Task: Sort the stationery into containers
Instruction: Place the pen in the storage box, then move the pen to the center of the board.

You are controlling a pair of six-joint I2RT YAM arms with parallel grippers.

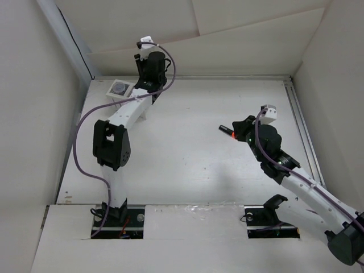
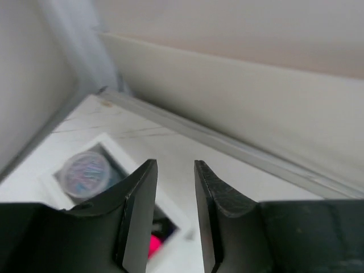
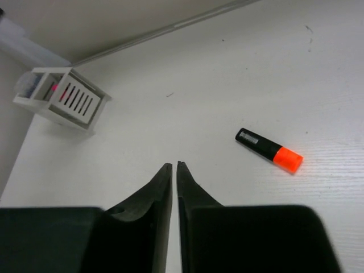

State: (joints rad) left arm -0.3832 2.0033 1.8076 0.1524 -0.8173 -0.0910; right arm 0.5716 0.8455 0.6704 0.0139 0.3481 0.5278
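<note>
An orange-capped marker point(image 3: 268, 151) is seen lying flat on the white table point(image 3: 227, 68), ahead of the right gripper point(image 3: 174, 166) and off to its right, apart from the fingertips and untouched. The right gripper's jaws are drawn together to a thin slit, and nothing is held between them. No object is seen between this gripper and the marker. The marker's long axis is set diagonally in the right wrist view, with the black body toward the upper left and the orange cap toward the lower right, nearer the camera. The white slatted box point(image 3: 74, 99) is placed well apart from the marker, near the far left corner of the table by the wall. The left gripper point(image 2: 174, 163) is held above this box with its jaws parted and empty. In one compartment a round greyish piece point(image 2: 85, 173) is seen lying flat. In the other a pink-ended pen point(image 2: 153, 244) is glimpsed, largely hidden behind the left gripper's fingers point(image 2: 139, 210), so its direction cannot be told.
</note>
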